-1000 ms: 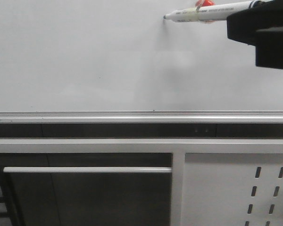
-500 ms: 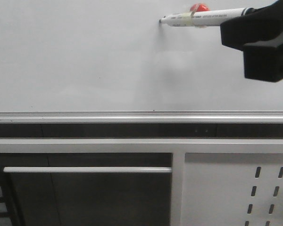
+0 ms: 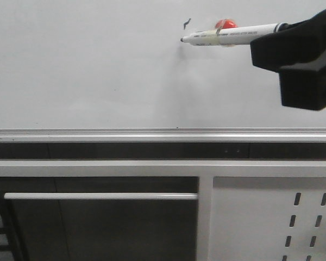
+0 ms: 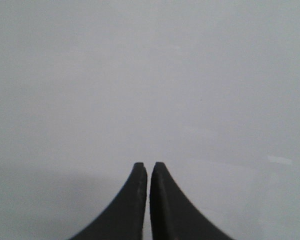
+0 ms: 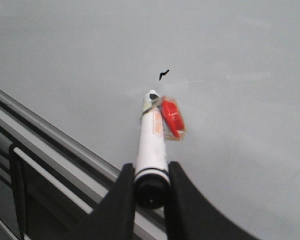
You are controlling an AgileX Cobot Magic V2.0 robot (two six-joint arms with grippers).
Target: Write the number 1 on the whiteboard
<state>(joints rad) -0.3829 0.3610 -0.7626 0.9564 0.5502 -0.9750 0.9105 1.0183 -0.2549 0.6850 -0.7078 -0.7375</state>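
Right tool is clamped on the marker, held horizontal; left tool is pressed closed, nothing gripped

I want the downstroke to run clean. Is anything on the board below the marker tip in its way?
Nothing visible: the whiteboard is bare below the marker tip, down to its rail. Only a small tick sits above the tip.

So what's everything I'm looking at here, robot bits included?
whiteboard: one, glossy white-grey, fills the upper front view
rail: one, silver, along the whiteboard's bottom edge
tick mark: one, black, small, on the whiteboard just above the marker tip
marker: one, white with black tip, lying sideways, tip at the whiteboard
red tag: one, taped to the marker
perforated panel: one, white, lower right
right gripper: black, jaws clamped on the marker
left gripper: black, jaws together, holding nothing
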